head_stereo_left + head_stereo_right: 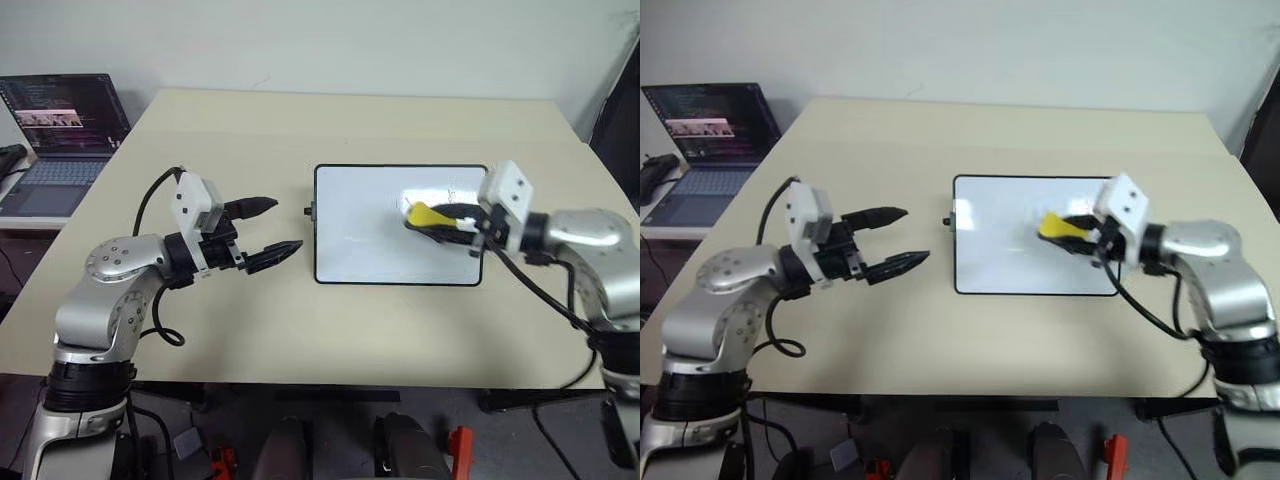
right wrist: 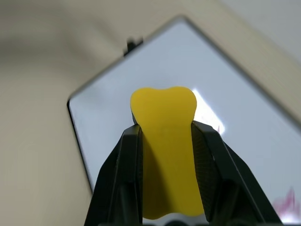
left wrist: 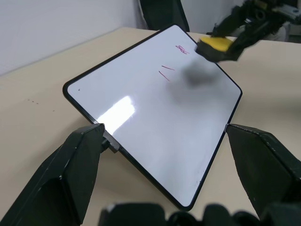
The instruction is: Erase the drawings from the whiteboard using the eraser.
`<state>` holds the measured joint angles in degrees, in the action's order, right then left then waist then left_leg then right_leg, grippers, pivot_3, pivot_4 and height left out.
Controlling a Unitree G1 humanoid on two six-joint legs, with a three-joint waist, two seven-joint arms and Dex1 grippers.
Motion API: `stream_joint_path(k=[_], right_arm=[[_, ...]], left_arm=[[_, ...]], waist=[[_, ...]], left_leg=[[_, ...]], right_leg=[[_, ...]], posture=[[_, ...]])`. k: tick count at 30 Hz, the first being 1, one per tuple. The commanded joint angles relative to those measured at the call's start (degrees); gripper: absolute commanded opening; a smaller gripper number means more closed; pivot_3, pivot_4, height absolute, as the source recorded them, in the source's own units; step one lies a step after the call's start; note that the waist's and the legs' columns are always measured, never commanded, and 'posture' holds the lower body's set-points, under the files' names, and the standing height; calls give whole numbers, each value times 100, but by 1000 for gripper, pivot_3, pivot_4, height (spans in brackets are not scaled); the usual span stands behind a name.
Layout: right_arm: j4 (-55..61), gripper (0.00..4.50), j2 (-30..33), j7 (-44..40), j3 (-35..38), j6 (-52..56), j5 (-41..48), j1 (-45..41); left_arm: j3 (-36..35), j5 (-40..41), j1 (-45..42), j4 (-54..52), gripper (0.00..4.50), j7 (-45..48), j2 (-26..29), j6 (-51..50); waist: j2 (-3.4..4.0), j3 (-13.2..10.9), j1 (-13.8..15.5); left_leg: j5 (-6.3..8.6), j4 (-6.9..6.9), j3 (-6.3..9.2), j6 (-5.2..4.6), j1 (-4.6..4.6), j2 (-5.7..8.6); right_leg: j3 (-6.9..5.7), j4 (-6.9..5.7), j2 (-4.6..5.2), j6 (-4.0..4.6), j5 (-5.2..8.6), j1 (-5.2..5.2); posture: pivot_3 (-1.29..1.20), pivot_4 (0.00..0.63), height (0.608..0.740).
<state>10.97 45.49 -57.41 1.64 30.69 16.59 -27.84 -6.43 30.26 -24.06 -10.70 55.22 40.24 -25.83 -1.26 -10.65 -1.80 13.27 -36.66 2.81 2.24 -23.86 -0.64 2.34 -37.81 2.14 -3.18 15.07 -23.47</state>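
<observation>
Right gripper (image 1: 447, 222) jaws clamp eraser (image 1: 424, 213) over whiteboard (image 1: 365, 240); left gripper (image 1: 272, 231) jaws apart; laptop (image 1: 62, 140) far left, apparently open.

We can read no text, label, brand or number anywhere. The laptop (image 1: 62, 140) screen shows lines too small to make out, and the whiteboard (image 3: 141, 127) carries only scribbles (image 3: 167, 73), not letters.

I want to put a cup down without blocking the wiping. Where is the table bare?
The table is bare behind the whiteboard, up to its far edge, and along the near edge in front of the board. It is crowded beside the board's left edge, where the left gripper hangs, and over the board's right side, where the right gripper holds the eraser.
</observation>
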Motion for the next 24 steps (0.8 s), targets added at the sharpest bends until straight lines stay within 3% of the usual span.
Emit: stream_joint_path(k=[1, 10, 24], right_arm=[[348, 1119, 404, -30, 551, 15, 130, 342], [433, 1119, 806, 58, 1006, 100, 268, 691], [313, 1118, 877, 132, 883, -3, 287, 591]], left_arm=[[27, -40, -142, 72, 4500, 139, 49, 111], [281, -37, -455, 189, 4500, 342, -12, 69], [326, -78, -585, 270, 4500, 417, -34, 73]], waist=[[0, 0, -12], [-1, -1, -2], [-1, -1, -1]], left_leg=[[0, -2, -1, 0, 3, -1], [-1, -20, 0, 0, 6, -3], [-1, -23, 1, 1, 6, -4]], right_leg=[[1, -3, -3, 0, 0, 1], [3, -14, -10, -1, 0, 7], [2, -15, -10, -1, 0, 9]], posture=[[0, 150, 740], [0, 150, 740], [0, 150, 740]])
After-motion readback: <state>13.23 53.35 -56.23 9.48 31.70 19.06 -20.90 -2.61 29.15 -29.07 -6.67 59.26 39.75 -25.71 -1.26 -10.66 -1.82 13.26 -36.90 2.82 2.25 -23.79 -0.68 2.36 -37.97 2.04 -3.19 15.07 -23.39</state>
